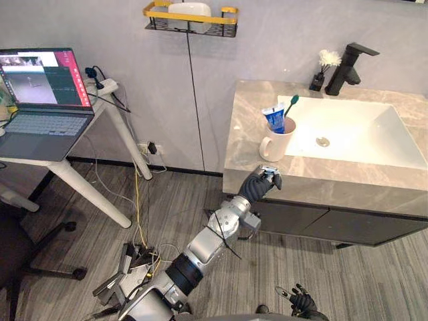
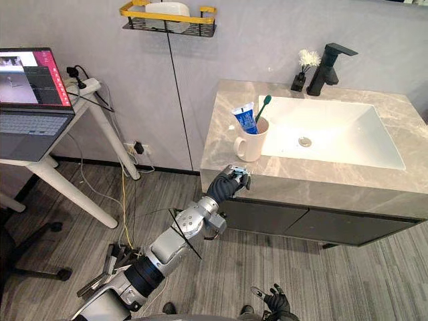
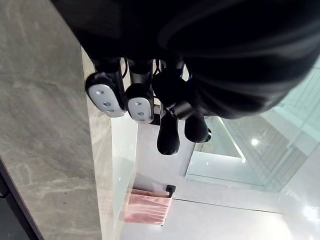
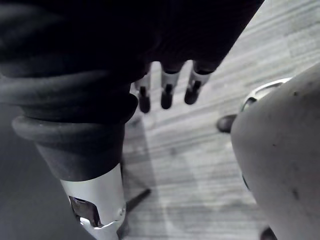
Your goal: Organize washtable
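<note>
A white mug [image 1: 276, 144] stands on the grey stone countertop [image 1: 247, 127] at the left rim of the white sink [image 1: 361, 130]. A blue toothpaste tube [image 1: 274, 119] and a green toothbrush [image 1: 291, 105] stick up out of it. My left hand [image 1: 261, 182] is at the counter's front edge, just in front of the mug and apart from it. In the left wrist view its fingers [image 3: 140, 107] are curled with nothing in them. My right hand [image 1: 302, 304] hangs low over the wooden floor, and its fingers [image 4: 167, 95] are straight and hold nothing.
A black faucet [image 1: 348, 67] and a small black vase with a white flower [image 1: 321, 70] stand at the back of the counter. A gold-rimmed wall shelf [image 1: 190, 17] hangs above on the left. An open laptop [image 1: 40, 93] rests on a white table, with a chair base [image 1: 40, 257] below.
</note>
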Available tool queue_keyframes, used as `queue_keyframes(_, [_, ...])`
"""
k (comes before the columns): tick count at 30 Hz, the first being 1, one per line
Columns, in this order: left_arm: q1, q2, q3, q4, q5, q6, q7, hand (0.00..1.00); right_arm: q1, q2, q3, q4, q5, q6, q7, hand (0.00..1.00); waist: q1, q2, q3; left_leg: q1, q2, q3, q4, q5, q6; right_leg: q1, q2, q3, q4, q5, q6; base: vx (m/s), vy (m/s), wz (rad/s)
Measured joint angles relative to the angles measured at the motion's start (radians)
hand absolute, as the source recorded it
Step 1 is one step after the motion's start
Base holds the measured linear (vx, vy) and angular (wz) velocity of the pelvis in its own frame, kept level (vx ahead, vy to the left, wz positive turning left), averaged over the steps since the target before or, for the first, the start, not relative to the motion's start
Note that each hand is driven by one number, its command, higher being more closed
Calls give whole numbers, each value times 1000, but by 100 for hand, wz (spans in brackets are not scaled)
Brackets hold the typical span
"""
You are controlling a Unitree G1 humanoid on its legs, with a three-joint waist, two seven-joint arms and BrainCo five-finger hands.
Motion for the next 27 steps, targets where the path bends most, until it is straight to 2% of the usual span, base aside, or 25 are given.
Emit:
queue_keyframes(4, [-37,-31,-40,0,1,1,9,100,17,3,0,-34,-1,0,0,0,-4,1,1,0,0,20,-19,4,-1,-19,0,14,1,0,0,7,8,-10])
queue_keyframes(7, [-85,-67,-56,2,1,1,16,100,22,4,1,-58,-1,-1,0,0,-24,5,4,6,-3,38,-47,16,-2,-36,0,30,1,2,3,10,6,-15])
queue_keyframes(9, [-114,-89,-73,16,0,1,20,100,29,4,0,-74,1,-2,-1,0,-25,9,8,12,-2,48,-52,16,-2,-38,0,38,1,2,3,19,3,-14])
queue_keyframes(13, [-135,-137,-107,35,-46,2,31,100,43,3,-5,-106,2,-5,-4,0,-28,25,18,26,-5,61,-69,17,-3,-39,0,52,-2,2,4,16,3,-8])
queue_keyframes(17, [-159,-147,-144,73,-121,4,32,100,43,3,-5,-111,10,-5,-21,0,-31,28,23,27,-8,62,-75,17,-4,-39,-1,52,-4,2,4,0,0,0])
queue_keyframes(21, [-163,-160,-154,87,-196,9,35,100,41,3,-2,-127,13,-4,-25,0,-49,32,31,28,-11,73,-84,19,-4,-51,-3,59,-3,2,5,0,4,-6])
queue_keyframes(27, [-196,-171,-147,97,-190,8,70,100,40,3,6,-161,12,-4,-29,0,-76,37,56,35,-12,92,-89,19,-4,-58,-3,80,-5,3,7,9,-1,-10])
